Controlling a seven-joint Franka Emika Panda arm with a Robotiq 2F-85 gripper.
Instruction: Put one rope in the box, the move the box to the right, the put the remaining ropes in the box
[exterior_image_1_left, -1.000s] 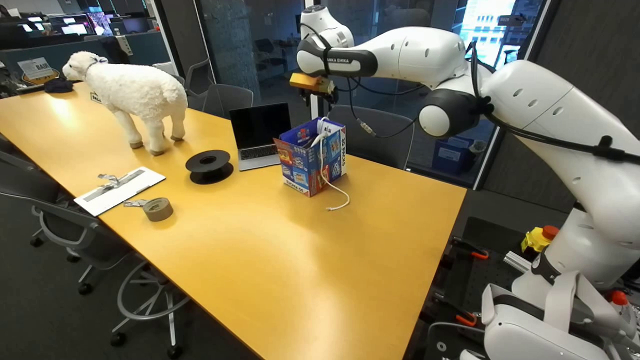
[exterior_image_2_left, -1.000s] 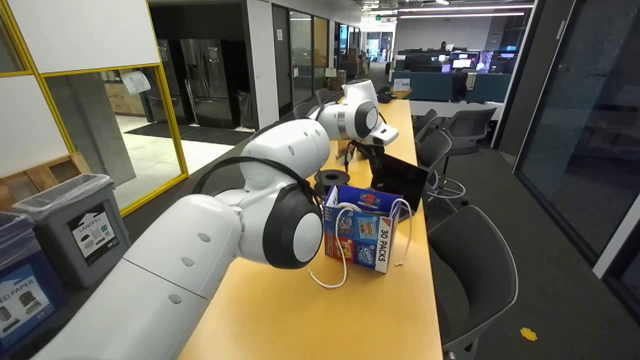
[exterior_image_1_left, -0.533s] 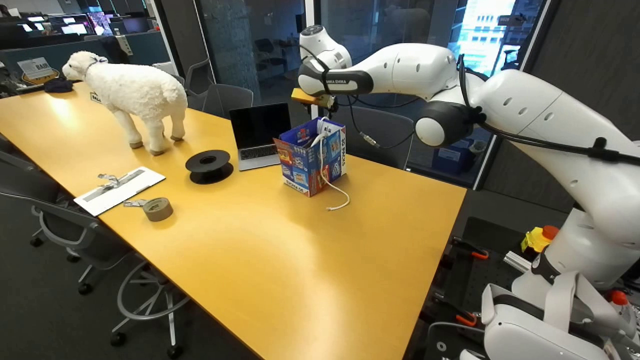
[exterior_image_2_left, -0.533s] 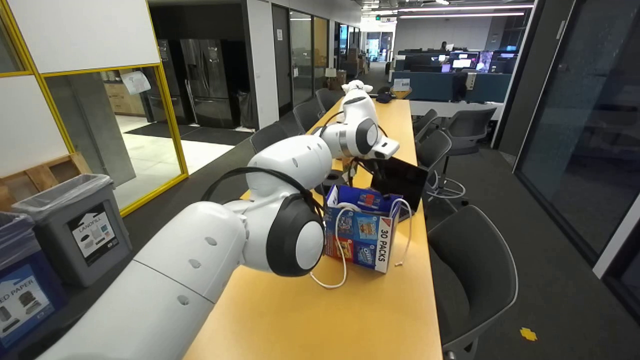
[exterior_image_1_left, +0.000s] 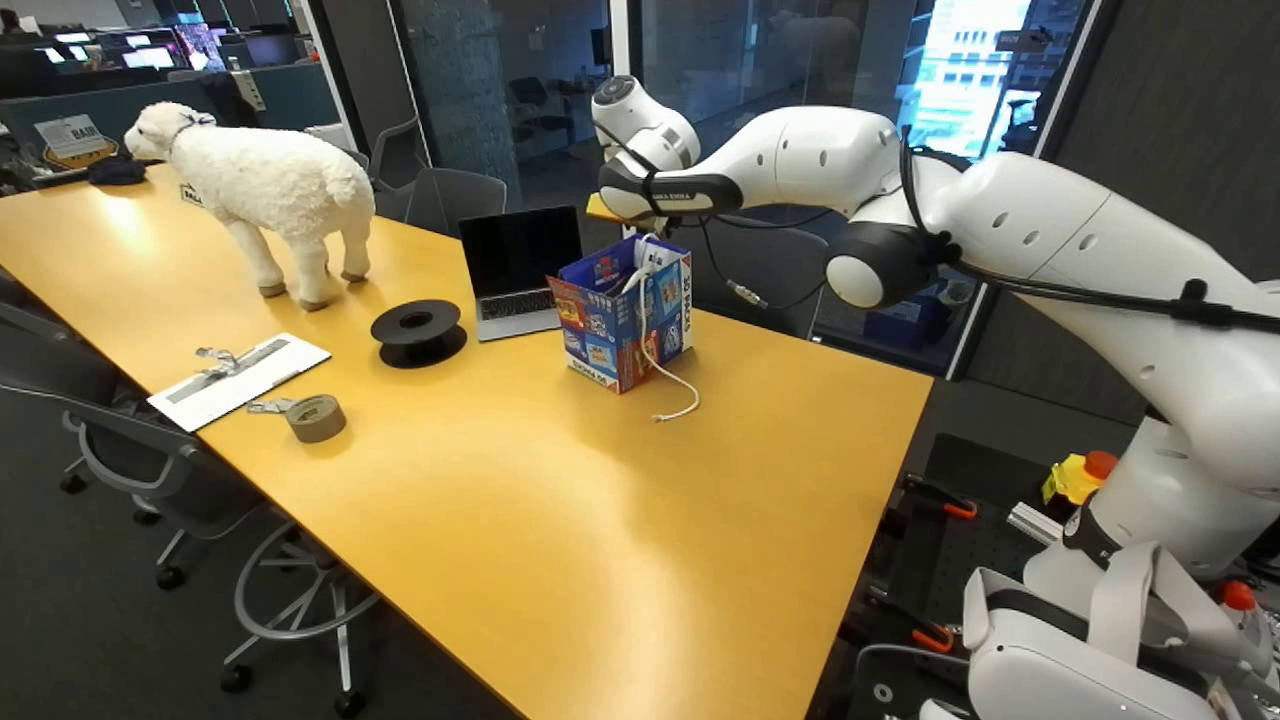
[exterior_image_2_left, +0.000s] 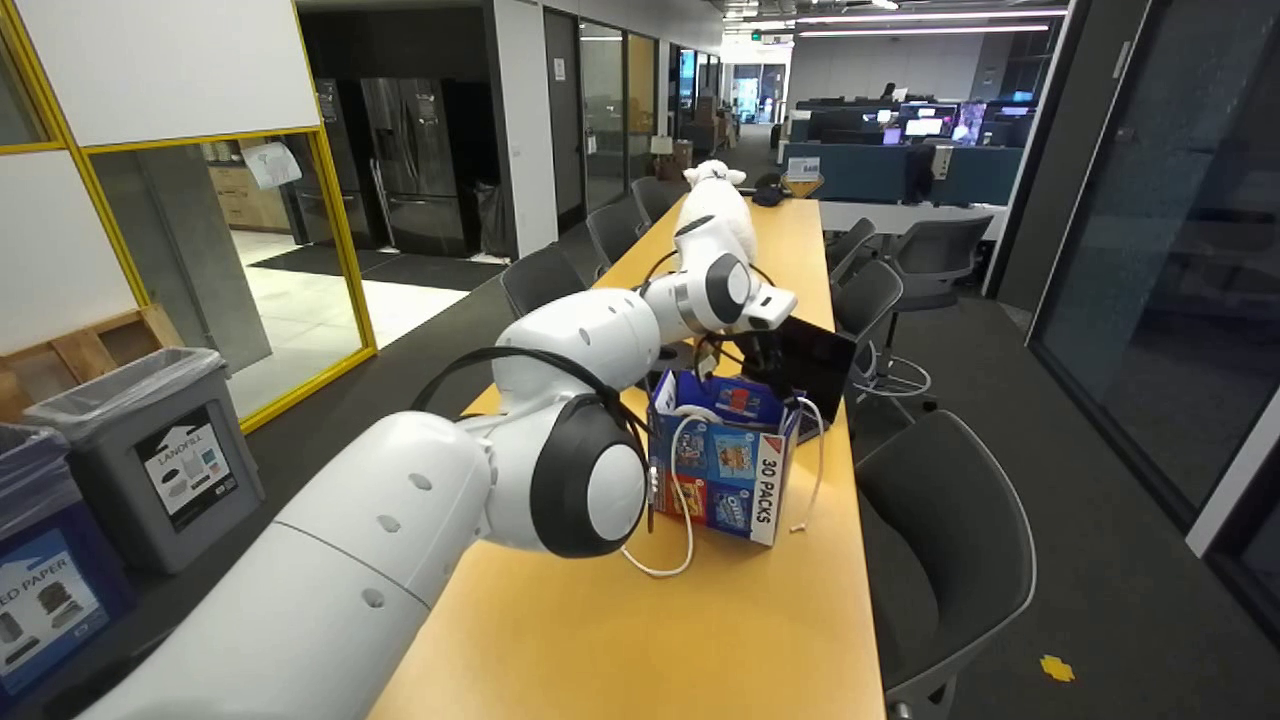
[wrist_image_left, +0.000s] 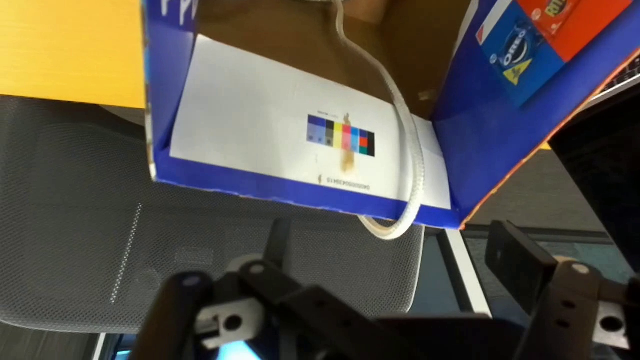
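Box (wrist_image_left: 250, 125): white rope (wrist_image_left: 416, 160) partly inside, partly overhanging.

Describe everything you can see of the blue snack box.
The box looks like cardboard, printed outside with snack pictures and "30 PACKS"; inside shows blue, brown and a white panel with colour patches. It stands upright, open-topped, on the table near the laptop. White rope runs inside it and drapes over two walls.

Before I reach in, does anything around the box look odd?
Yes: rope hangs over two sides of the box, one end on the table, rather than lying fully inside. Brown smudges on the white inside look like stains.
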